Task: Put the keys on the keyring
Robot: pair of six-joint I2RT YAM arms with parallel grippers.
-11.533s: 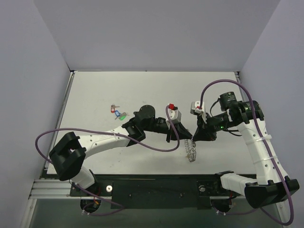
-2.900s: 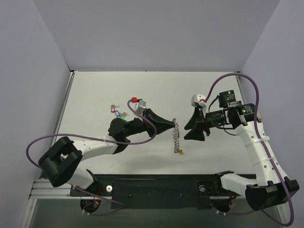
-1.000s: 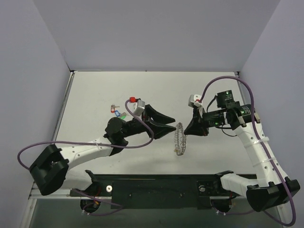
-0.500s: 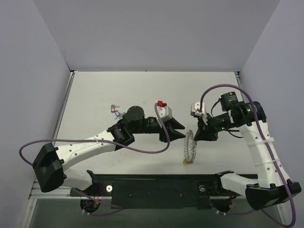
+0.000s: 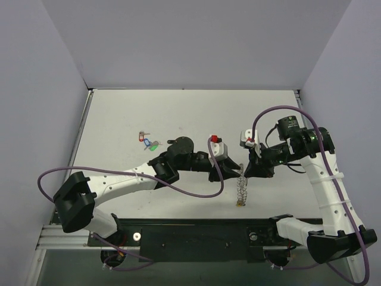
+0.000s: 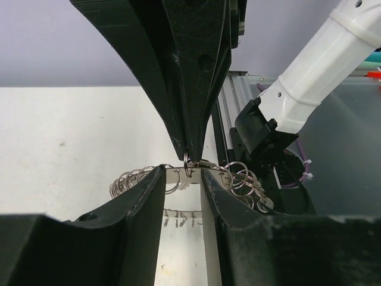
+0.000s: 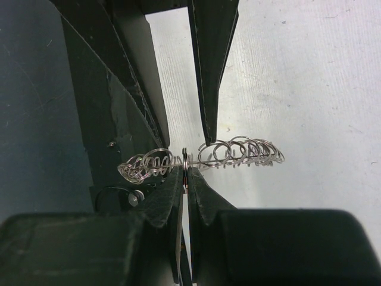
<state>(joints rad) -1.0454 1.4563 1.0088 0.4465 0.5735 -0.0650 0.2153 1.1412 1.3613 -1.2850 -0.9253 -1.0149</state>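
Observation:
The keyring (image 5: 241, 189) hangs in the air between my two grippers at the table's front middle, with a yellow-tagged key (image 5: 239, 204) at its bottom. My right gripper (image 5: 246, 173) is shut on one small ring of the keyring (image 7: 238, 152), pinched at its fingertips (image 7: 186, 173). My left gripper (image 5: 233, 168) is open; the keyring's wire (image 6: 134, 179) runs across the gap at its tips (image 6: 181, 173), and the right gripper's fingers (image 6: 190, 89) come down from above. Several loose keys (image 5: 149, 142) with blue, green and red tags lie on the table at the far left.
The black frame rail (image 5: 196, 229) runs along the table's near edge just below the grippers. The right arm's white link (image 6: 315, 65) and black joint stand close behind the keyring in the left wrist view. Purple cables loop beside both arms.
The left gripper held the keyring earlier; it now hangs from the right gripper. Over the last half second the left gripper moved right, up against the keyring, and the ring turned edge-on.

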